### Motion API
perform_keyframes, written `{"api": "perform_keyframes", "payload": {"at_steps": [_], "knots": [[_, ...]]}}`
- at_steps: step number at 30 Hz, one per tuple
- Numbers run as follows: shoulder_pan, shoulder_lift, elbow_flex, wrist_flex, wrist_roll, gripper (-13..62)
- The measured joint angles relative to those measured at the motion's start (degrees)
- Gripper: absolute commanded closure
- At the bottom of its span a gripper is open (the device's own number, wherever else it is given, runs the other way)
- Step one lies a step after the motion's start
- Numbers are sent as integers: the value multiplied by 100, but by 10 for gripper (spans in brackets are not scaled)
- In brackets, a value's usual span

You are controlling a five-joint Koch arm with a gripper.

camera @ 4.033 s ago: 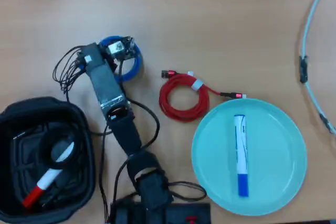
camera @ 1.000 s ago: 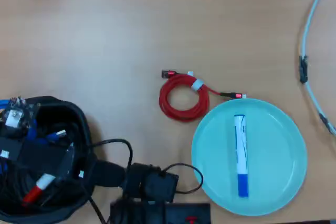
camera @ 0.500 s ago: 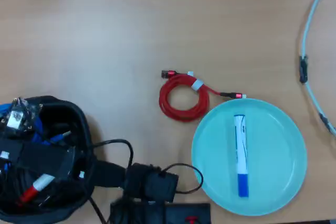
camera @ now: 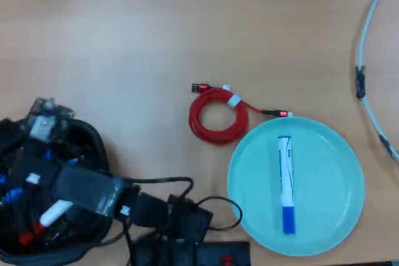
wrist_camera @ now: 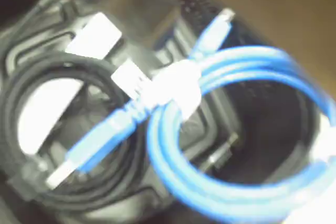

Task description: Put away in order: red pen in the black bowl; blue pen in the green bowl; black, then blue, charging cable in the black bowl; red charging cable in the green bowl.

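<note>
The blue charging cable [wrist_camera: 173,182] fills the blurred wrist view as a coil with a white tie, lying over the black charging cable [wrist_camera: 21,93] inside the black bowl [camera: 95,140]. Overhead, my arm reaches over that bowl at the left, and the gripper [camera: 43,116] sits blurred above its far rim; its jaws cannot be made out. Blue bits of the cable [camera: 9,195] show in the bowl beside the red pen [camera: 51,212]. The blue pen [camera: 286,185] lies in the green bowl [camera: 336,216]. The red charging cable [camera: 215,116] rests coiled on the table, just left of the green bowl.
The arm's base and black wires [camera: 181,222] sit at the bottom edge between the two bowls. A pale blue hose [camera: 368,60] curves along the right edge. Bare wooden table stretches across the top half.
Four seconds ago the gripper was at the blue cable on the table; the cable is now in the black bowl. Over the last half second the gripper head moved up and right over the bowl's rim.
</note>
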Motion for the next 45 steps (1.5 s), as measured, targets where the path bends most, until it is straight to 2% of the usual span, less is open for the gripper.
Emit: {"api": "perform_keyframes", "payload": {"at_steps": [4, 11, 20, 28, 39, 45], "knots": [[1195, 272, 35, 149, 0, -89], [3639, 272, 958, 158, 9, -89], [5361, -123, 1854, 149, 290, -88], [6302, -809, 2584, 149, 1090, -89], [7146, -809, 2654, 149, 844, -89], [7365, -809, 3393, 149, 914, -89]]}}
